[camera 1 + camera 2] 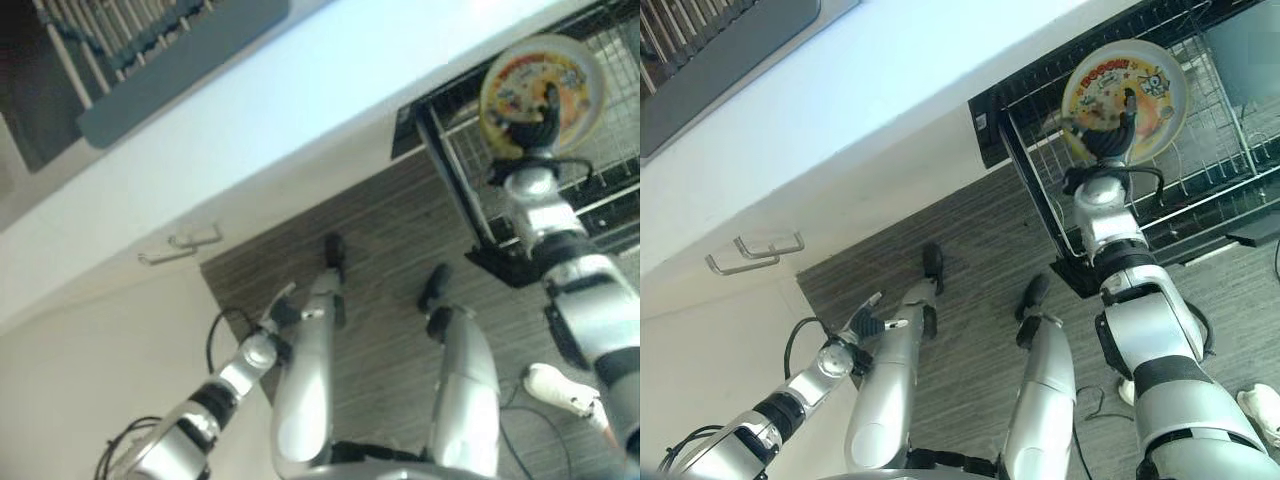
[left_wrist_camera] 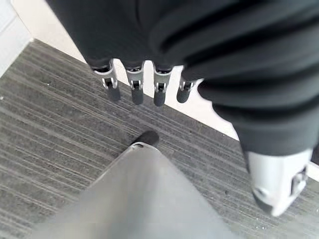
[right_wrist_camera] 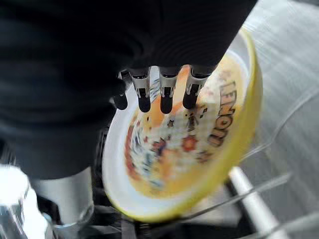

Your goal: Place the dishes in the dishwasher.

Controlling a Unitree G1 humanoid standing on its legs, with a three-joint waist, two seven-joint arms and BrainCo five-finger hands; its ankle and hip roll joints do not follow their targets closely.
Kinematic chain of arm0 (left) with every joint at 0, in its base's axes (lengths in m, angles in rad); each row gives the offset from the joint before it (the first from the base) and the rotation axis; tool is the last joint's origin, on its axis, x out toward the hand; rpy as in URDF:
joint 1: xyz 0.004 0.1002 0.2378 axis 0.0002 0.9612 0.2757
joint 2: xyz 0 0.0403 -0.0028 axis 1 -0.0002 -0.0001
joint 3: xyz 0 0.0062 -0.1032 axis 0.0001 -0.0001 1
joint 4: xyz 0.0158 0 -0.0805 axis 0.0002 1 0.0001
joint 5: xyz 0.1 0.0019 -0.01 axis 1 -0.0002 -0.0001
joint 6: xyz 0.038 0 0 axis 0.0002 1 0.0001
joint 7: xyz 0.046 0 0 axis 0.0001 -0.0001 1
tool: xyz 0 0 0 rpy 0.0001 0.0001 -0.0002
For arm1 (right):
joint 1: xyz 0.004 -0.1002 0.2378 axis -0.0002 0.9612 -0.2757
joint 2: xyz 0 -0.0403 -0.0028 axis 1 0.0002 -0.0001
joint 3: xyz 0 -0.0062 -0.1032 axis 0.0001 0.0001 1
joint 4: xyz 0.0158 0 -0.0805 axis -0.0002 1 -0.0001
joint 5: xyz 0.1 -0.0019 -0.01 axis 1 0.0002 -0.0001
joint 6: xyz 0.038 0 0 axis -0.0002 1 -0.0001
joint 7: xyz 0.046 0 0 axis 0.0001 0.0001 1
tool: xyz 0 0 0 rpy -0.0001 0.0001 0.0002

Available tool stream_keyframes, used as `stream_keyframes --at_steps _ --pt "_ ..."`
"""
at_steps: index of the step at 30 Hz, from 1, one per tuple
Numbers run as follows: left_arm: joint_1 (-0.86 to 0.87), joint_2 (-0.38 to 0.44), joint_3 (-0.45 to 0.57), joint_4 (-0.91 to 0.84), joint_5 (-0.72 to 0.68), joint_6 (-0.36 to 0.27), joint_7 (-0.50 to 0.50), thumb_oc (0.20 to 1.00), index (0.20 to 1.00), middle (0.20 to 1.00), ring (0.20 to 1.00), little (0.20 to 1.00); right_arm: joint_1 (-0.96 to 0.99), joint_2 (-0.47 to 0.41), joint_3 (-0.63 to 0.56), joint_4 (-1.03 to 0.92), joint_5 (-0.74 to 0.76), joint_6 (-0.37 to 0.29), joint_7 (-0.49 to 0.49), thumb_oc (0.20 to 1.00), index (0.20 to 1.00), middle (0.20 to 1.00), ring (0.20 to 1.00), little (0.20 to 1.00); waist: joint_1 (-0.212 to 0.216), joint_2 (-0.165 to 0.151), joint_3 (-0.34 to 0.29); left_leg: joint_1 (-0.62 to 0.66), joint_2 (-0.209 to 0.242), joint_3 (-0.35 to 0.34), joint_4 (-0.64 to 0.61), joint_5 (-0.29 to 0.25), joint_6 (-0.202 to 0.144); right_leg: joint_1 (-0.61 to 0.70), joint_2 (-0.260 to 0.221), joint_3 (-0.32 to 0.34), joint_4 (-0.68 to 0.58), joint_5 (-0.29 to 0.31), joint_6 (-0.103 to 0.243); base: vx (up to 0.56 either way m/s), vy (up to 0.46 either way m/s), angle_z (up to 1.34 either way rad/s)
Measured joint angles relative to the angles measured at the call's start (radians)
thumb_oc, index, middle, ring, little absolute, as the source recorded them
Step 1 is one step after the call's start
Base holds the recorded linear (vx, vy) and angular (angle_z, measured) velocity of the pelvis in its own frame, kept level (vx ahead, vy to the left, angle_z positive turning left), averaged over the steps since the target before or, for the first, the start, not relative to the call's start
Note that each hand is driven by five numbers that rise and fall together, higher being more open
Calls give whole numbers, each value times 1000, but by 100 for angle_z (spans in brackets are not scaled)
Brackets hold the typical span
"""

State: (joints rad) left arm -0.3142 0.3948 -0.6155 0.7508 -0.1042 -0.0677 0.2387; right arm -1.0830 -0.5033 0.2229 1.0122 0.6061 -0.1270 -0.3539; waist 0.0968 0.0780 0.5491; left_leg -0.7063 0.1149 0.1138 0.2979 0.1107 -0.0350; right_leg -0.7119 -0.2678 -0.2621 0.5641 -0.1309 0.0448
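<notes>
A round plate (image 1: 1145, 95) with a yellow rim and a cartoon print stands on edge at the black wire dishwasher rack (image 1: 1210, 170). My right hand (image 1: 1105, 135) is open at the plate, its fingers (image 3: 167, 94) straight over the printed face and the thumb at the rim. I cannot tell whether the plate (image 3: 199, 149) touches the rack's wires. My left hand (image 1: 275, 320) hangs low at the left beside the white cabinet, away from the rack. Its fingers (image 2: 134, 87) are straight and hold nothing.
A white counter runs across above the cabinet, whose front carries metal handles (image 1: 755, 255). A grey dish drainer (image 1: 130, 30) sits in the sink at the far left. A person's white shoe (image 1: 560, 390) stands on the grey plank floor at the lower right.
</notes>
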Motion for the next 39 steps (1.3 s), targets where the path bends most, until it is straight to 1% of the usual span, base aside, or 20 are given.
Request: stream_keyframes --at_steps 1,3,4,5,6,9,12,17,20,23,24,25,26,28,30,33,34,36,38,39 --pt "9 -17 29 12 -5 13 -5 1000 1000 1000 1000 1000 21 12 -10 0 94 -10 117 1000 1000 1000 1000 1000 -15 4 -5 15 2 6 -2 -1 1 11 2 6 1 1 0 -12 1 -12" --pt "8 -32 49 52 -5 20 -15 1000 1000 1000 1000 1000 44 38 -6 -9 178 -5 196 1000 1000 1000 1000 1000 -27 5 -6 34 6 7 -8 0 1 27 8 6 -1 1 -1 -10 3 -6" --pt "9 -41 59 74 -4 22 -17 1000 1000 1000 1000 1000 62 54 -2 -16 205 -6 223 1000 1000 1000 1000 1000 -28 5 -6 49 8 8 -13 1 -1 40 10 6 -4 0 -2 3 4 -5" --pt "50 -45 66 90 -34 17 -18 1000 1000 1000 1000 1000 179 104 3 -122 280 -36 238 1000 1000 1000 1000 1000 -38 8 -8 111 11 10 -19 -1 -14 99 13 5 -7 -2 3 4 11 -4" --pt "71 -47 66 92 -35 16 -19 1000 1000 1000 1000 1000 216 112 -1 -145 281 -38 235 1000 1000 1000 1000 1000 -41 11 -24 118 11 11 -18 -10 -13 107 13 5 -9 -12 1 0 0 0" --pt "102 -97 151 153 -77 27 -19 1000 1000 1000 1000 1000 319 162 -77 -250 218 -128 140 1000 1000 1000 1000 1000 -61 14 -35 202 15 37 -21 -18 -10 180 16 16 -15 -7 13 -19 -21 -14" --pt "113 -105 175 162 -93 28 -26 1000 1000 1000 1000 1000 326 150 -75 -329 138 -168 83 1000 1000 1000 1000 1000 -89 14 -53 235 23 59 -38 -22 -9 193 26 34 -22 -8 9 -24 -50 -22" --pt "135 -121 199 192 -91 31 -44 1000 1000 1000 1000 1000 414 100 -53 -484 -2 -164 -18 1000 1000 1000 1000 1000 -103 14 -67 310 47 61 -68 -24 -27 247 55 35 -26 -24 -3 -10 -55 -11" --pt "166 -129 226 203 -71 41 -49 1000 1000 1000 1000 1000 537 48 -37 -625 -88 -140 -73 1000 1000 1000 1000 1000 -134 10 -68 398 59 68 -92 -24 -33 331 72 35 -51 -31 -4 23 -52 -13" --pt "174 -139 246 232 -61 56 -60 1000 1000 1000 1000 1000 713 26 -45 -753 -139 -109 -79 1000 1000 1000 1000 1000 -151 -29 -88 505 79 85 -146 -23 -56 423 94 33 -81 -35 2 128 -169 -1" --pt "203 -168 319 229 -25 71 -65 1000 1000 1000 1000 1000 895 19 -92 -936 -177 -107 -83 1000 1000 1000 1000 1000 -146 -34 -94 576 83 81 -188 -15 -62 504 106 7 -119 -42 5 58 -86 9" --pt "264 -163 368 232 -21 71 -60 1000 1000 1000 1000 1000 1058 16 -94 -1058 -224 -133 -92 1000 1000 1000 1000 1000 -155 -63 -162 600 97 85 -188 -21 -61 537 125 4 -147 -46 2 72 -52 2" --pt "295 -133 370 275 12 90 -45 1000 1000 1000 1000 1000 1102 13 -100 -1040 -276 -187 -112 1000 1000 1000 1000 1000 -192 -104 -230 599 103 100 -175 -35 -60 538 127 7 -146 -56 -5 134 -47 -22" --pt "290 -124 370 328 31 126 -37 1000 1000 1000 1000 1000 1109 -2 -147 -981 -294 -219 -155 1000 1000 1000 1000 1000 -223 -126 -253 606 104 113 -176 -40 -65 539 129 17 -146 -55 -4 131 -45 -14" --pt "290 -135 370 349 48 148 -33 1000 1000 1000 1000 1000 1116 -2 -200 -933 -295 -238 -198 1000 1000 1000 1000 1000 -229 -117 -258 615 101 120 -176 -47 -65 540 127 30 -148 -53 0 153 -32 -9" --pt "337 -159 370 359 48 165 -41 1000 1000 1000 1000 1000 1186 17 -289 -823 -263 -262 -232 1000 1000 1000 1000 1000 -230 -76 -286 643 97 128 -193 -60 -66 567 124 31 -163 -65 17 131 -37 -2" --pt "346 -164 369 358 47 164 -42 1000 1000 1000 1000 1000 1201 19 -315 -791 -234 -274 -233 1000 1000 1000 1000 1000 -235 -60 -290 641 96 135 -190 -61 -65 562 121 33 -159 -69 15 104 -48 -4" --pt "344 -164 367 359 47 166 -45 1000 1000 1000 1000 1000 1202 32 -346 -695 -186 -283 -242 1000 1000 1000 1000 1000 -234 -50 -286 636 94 138 -181 -75 -69 554 115 38 -133 -90 7 -30 -59 -5" --pt "309 -147 339 359 46 164 -45 1000 1000 1000 1000 1000 1180 29 -348 -664 -153 -318 -251 1000 1000 1000 1000 1000 -235 -48 -268 566 95 130 -96 -97 -67 483 97 48 -41 -115 11 -123 -55 3" --pt "275 -132 337 356 45 164 -45 1000 1000 1000 1000 1000 1146 29 -348 -635 -123 -322 -251 1000 1000 1000 1000 1000 -234 -48 -237 512 95 116 -27 -106 -72 435 87 51 20 -128 -4 -102 -16 16"
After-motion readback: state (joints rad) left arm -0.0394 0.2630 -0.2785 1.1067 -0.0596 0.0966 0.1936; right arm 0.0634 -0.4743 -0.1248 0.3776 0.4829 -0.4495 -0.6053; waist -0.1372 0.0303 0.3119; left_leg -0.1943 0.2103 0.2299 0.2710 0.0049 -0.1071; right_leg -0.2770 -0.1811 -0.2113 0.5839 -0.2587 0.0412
